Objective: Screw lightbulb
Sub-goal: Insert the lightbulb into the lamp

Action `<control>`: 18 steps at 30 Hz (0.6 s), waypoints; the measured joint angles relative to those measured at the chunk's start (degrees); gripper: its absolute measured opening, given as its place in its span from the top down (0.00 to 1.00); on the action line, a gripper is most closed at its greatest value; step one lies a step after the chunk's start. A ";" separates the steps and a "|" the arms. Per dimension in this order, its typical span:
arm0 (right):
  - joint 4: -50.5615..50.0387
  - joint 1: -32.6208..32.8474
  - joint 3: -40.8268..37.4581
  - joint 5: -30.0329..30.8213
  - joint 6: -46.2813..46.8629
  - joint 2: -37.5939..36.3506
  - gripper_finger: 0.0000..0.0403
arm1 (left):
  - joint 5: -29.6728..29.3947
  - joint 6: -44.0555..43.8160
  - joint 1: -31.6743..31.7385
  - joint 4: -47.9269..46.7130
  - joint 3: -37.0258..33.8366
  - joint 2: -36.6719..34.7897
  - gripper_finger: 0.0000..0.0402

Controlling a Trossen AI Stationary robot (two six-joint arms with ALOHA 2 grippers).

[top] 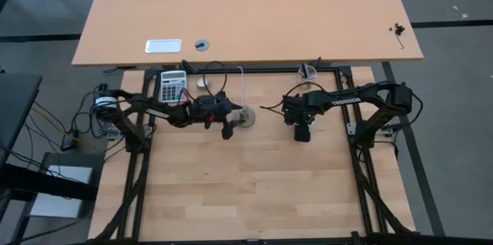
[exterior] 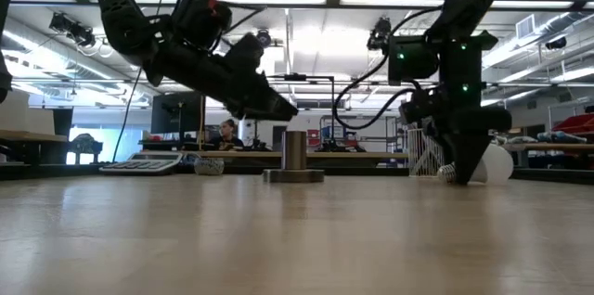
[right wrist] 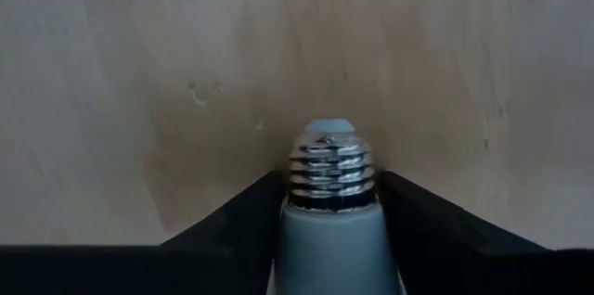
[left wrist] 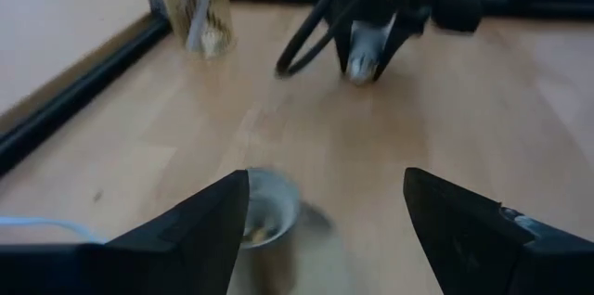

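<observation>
- On the wooden table [top: 254, 191], right of centre, the right gripper [top: 302, 132] points down at the boards; its fingers [right wrist: 232, 216] sit against both sides of the lightbulb [right wrist: 331, 211], clamped on the pale neck just behind the metal thread; the thread end sticks out past the fingertips, over bare wood.
- In the low view the white globe of the lightbulb [exterior: 496, 164] shows just beside the right gripper [exterior: 464, 170], down near the table surface, well to the right of the socket [exterior: 294, 158].
- The socket [top: 246, 117] stands upright on its round base near the middle of the table; a thin white cord [top: 240, 83] runs from it toward the far edge.
- The left gripper [top: 228, 126] hangs tilted just left of the socket; its fingers [left wrist: 200, 230] are spread wide apart and hold nothing; from the left wrist view the open mouth of the socket [left wrist: 264, 221] lies just beside one finger.
- At the far left of the table lies a calculator [top: 172, 85]; near it, a small round tin [top: 202, 83]; at the far edge right of centre stands a clear cup [top: 309, 72].
- Beyond the frame [top: 231, 69] stands a second, paler table [top: 269, 14].
</observation>
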 joint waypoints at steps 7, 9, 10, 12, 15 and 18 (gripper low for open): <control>6.46 1.03 1.70 -2.01 1.07 0.09 0.62 | 0.12 0.00 0.04 -0.31 0.06 -1.15 0.27; 7.96 1.54 3.14 -2.14 1.49 0.09 0.58 | 0.12 -0.02 0.03 -1.07 0.06 -1.15 0.27; 8.44 1.79 3.83 -2.15 2.29 0.09 0.54 | 0.12 -0.02 0.02 -1.58 0.06 -1.17 0.27; 8.06 2.23 4.99 -2.37 4.36 0.09 0.47 | 0.12 -0.04 0.02 -2.15 0.08 -1.17 0.27; 8.56 2.83 6.78 -2.54 5.79 0.07 0.37 | 0.10 -0.20 -0.18 -2.42 0.08 -1.22 0.27; 8.25 3.22 7.95 -2.49 5.75 0.07 0.28 | 0.10 -0.02 -0.40 -2.66 0.10 -1.22 0.27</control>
